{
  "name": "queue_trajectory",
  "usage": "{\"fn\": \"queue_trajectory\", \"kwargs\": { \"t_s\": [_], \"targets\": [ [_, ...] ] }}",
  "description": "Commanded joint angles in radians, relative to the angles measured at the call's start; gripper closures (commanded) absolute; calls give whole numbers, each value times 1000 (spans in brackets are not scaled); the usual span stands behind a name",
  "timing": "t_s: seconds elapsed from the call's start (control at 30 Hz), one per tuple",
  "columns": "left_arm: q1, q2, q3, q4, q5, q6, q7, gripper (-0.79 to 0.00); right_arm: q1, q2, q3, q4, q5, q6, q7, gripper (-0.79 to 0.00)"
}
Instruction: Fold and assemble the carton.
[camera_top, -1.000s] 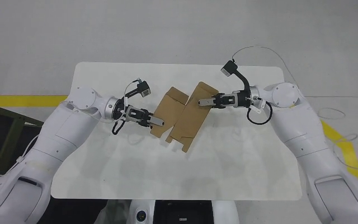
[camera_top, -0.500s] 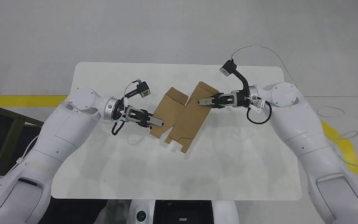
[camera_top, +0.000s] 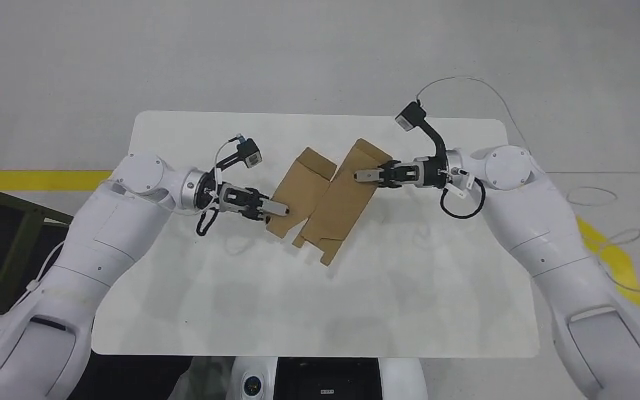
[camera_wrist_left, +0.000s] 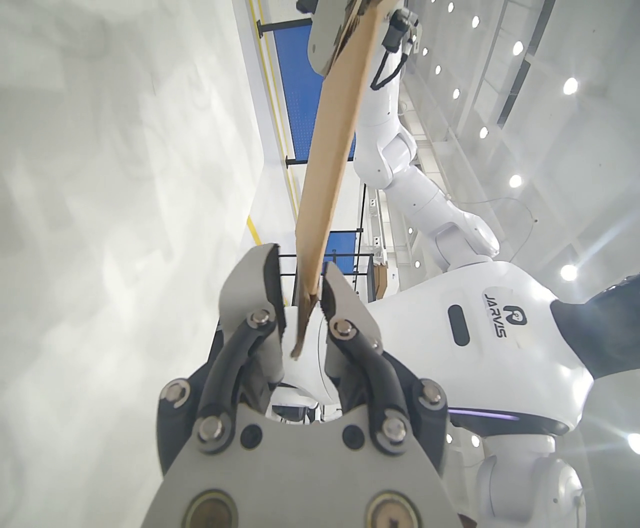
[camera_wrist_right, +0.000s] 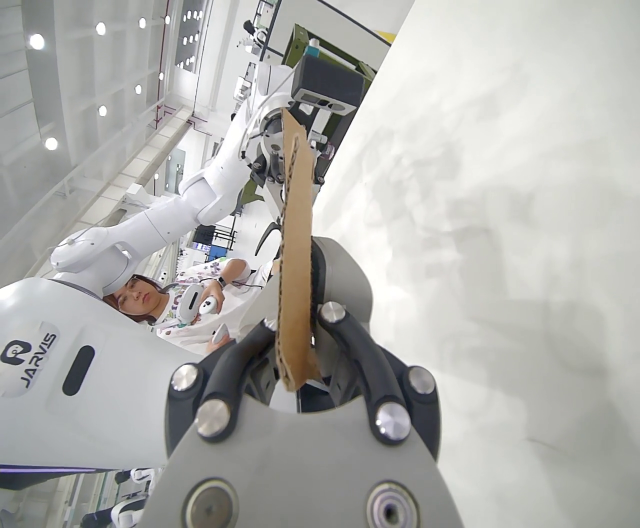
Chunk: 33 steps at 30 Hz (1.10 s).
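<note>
Carton (camera_top: 325, 200), flat and unopened, is held over the surface (camera_top: 430, 300), my left fingers (camera_top: 273, 209) opening around one edge and right fingers (camera_top: 362, 177) clamped on the opposite edge; next, I judge, press inward to square it open.

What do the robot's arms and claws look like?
The left arm and right arm are smooth, rounded white shells. The left gripper and right gripper have grey metal fingers on black links with silver bolts. Black cables loop at the wrists.
</note>
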Motion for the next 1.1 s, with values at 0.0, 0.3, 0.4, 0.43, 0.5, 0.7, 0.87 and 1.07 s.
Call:
{"fn": "queue_trajectory", "kwargs": {
  "t_s": [0.0,0.3,0.4,0.43,0.5,0.7,0.87,1.07],
  "targets": [
    [-11,-2,-12,21,-1,-16,16,-785,1,-1,5,13,13,-14,-14,0],
    [-31,-19,-49,123,36,-190,191,-785,-3,-27,-2,10,-50,21,-254,0],
    [-35,-29,-50,152,27,-211,213,-785,-6,-36,-11,-15,-104,54,-337,0],
    [-39,-33,-51,160,26,-218,226,-785,-8,-39,-13,-28,-116,62,-367,0],
    [-43,-40,-53,172,29,-237,263,-785,-8,-44,-19,-45,-160,86,-426,0],
    [-40,-55,-67,183,19,-242,334,-785,-15,-60,-28,-61,-217,126,-525,0],
    [-32,-62,-87,184,-23,-212,345,-785,-20,-68,-25,-59,-244,134,-556,0],
    [-28,-60,-115,182,-59,-165,239,-785,-28,-73,-14,-46,-288,140,-585,0]
  ]
}}
